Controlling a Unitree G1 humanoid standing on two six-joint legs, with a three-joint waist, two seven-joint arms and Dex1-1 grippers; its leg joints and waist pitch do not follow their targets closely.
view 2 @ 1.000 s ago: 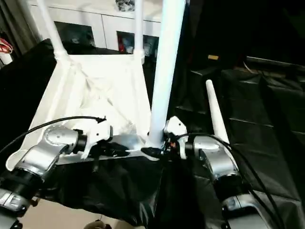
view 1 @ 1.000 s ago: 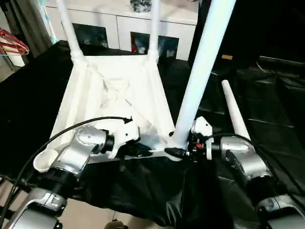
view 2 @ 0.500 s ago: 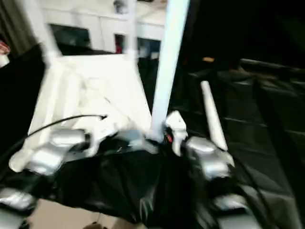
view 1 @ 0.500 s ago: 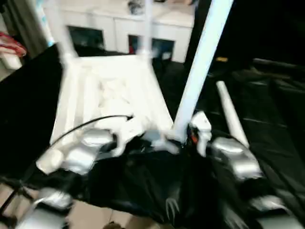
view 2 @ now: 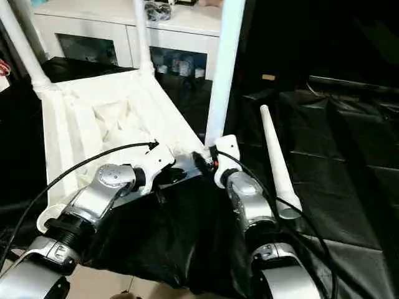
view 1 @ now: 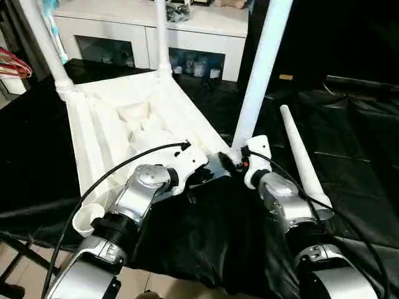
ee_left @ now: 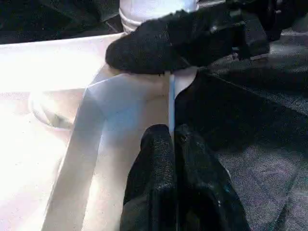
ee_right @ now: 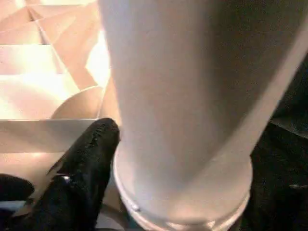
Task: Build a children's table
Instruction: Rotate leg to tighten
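— What had shifted in that last second?

— The tabletop (view 1: 84, 140), lying underside up on the black cloth (view 1: 355, 137), had swung round. Its two far legs (view 1: 43, 43) sat further left than before, and the corner carrying the near leg (view 1: 259, 68) had slid away from the robot. The cabinet (view 1: 206, 34) behind had barely moved, so it was the table that turned, not the camera.

— And the claws?

— The left gripper (ee_left: 171, 137) was pinched shut on the tabletop's thin near rim. The right gripper (view 1: 240, 163) sat at the foot of the near leg, but I couldn't tell whether it was clamped or slack.

— So how far along?

— I'd judge three legs in. The empty socket (view 1: 83, 221) was at the near left corner, and the loose leg (view 1: 299, 156) was on the cloth to the right.

— Any brand or lettering?

— None I could read
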